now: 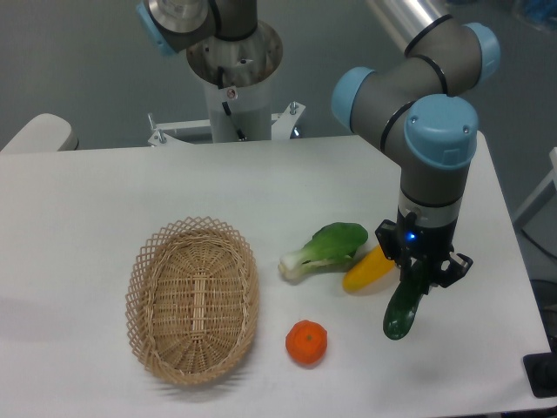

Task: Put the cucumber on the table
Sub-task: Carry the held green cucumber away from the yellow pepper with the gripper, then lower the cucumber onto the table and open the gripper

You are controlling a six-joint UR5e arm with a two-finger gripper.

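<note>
Surface [104, 192] is white and carries everything. Using the basket [193, 299] as landmark: it sits low on the left, nothing visible inside. Arm comes in from the upper right, well away from the basket, wrist pointing straight down. Bok choy [325, 248] lies right of the basket, the yellow veg [367, 269] just past it and touching or nearly touching its leafy end. Orange [306, 341] is right of the basket's lower end, apart from the rest. Hand [416, 274] is farthest right of the basket, just beyond the yellow veg, and is closed on the upper end of the cucumber [402, 313]. Cucumber hangs below the hand, long axis near vertical with a slight tilt, lower tip leaning back toward the basket side. Can't tell if that tip is touching the surface or just above it. Key relation: cucumber is straight under the hand, end-on to the surface. My read: releasing upright means it tips over, probably toward the orange side; bare surface there, yellow veg is the near neighbour to avoid.
</note>
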